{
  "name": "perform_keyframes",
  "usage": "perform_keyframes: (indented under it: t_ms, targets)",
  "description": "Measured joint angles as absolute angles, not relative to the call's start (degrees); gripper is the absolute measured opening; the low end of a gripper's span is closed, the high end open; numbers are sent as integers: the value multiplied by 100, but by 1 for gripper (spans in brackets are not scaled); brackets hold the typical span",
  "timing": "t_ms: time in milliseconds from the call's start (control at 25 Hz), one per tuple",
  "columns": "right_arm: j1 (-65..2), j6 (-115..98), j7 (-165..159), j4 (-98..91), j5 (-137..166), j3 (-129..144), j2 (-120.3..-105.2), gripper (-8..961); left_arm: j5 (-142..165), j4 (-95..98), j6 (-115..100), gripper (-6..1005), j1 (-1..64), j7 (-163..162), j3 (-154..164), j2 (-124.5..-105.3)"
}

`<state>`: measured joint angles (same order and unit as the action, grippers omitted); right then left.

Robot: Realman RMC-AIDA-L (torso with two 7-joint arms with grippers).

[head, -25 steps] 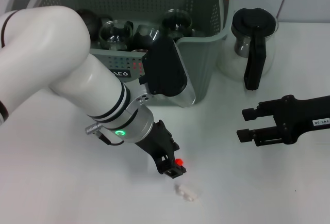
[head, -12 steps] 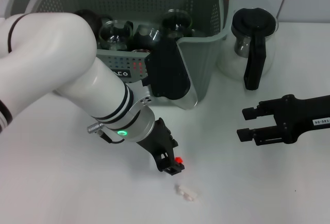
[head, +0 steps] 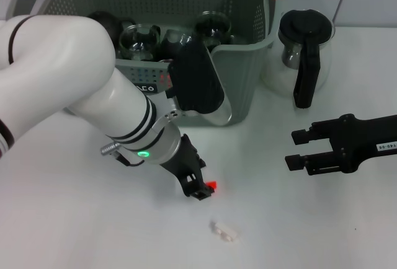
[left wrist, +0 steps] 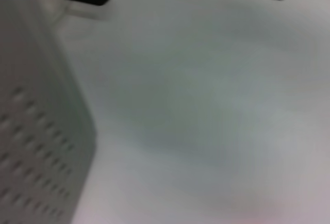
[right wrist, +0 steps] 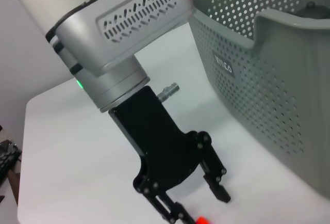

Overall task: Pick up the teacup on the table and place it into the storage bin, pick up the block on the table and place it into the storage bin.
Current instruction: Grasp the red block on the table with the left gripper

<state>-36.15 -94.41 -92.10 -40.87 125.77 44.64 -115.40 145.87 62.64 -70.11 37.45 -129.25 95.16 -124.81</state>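
The grey perforated storage bin (head: 245,74) stands at the back, and its wall also fills one side of the left wrist view (left wrist: 36,131) and the right wrist view (right wrist: 268,74). Several glass teacups (head: 139,36) lie inside it; I see no teacup on the table. My left gripper (head: 203,191) hangs just above the table in front of the bin, part open beside a small red block (head: 211,186). The right wrist view shows that gripper (right wrist: 198,208) with the red block (right wrist: 202,220) at its fingertips. My right gripper (head: 293,149) rests open at the right, holding nothing.
A glass pitcher (head: 304,52) with a black handle stands to the right of the bin. A small white piece (head: 224,232) lies on the table just in front of the left gripper. The white table (head: 74,219) stretches out in front at the left.
The left gripper has drawn back and to the left, away from the white piece. The right arm has not moved.
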Motion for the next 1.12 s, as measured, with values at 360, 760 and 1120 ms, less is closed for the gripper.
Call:
perform_keyframes:
  t_ms: [360, 760, 1120]
  targets:
    - [-3612, -9439, -9211, -4072, 12581, 4453, -11540, 700, 14587, 6292, -7044, 532, 3744, -12918, 9580, -12481]
    - [-3612, -9429, -9211, -4077, 12587, 4456, -11540, 699, 14581, 6278, -7002, 511, 3764, -12941, 9704, -12481]
    - [-3601, -9419, -9208, -4060, 12586, 4456, -11540, 699, 14580, 6281, -7010, 416, 3801, -12958, 9712, -12481]
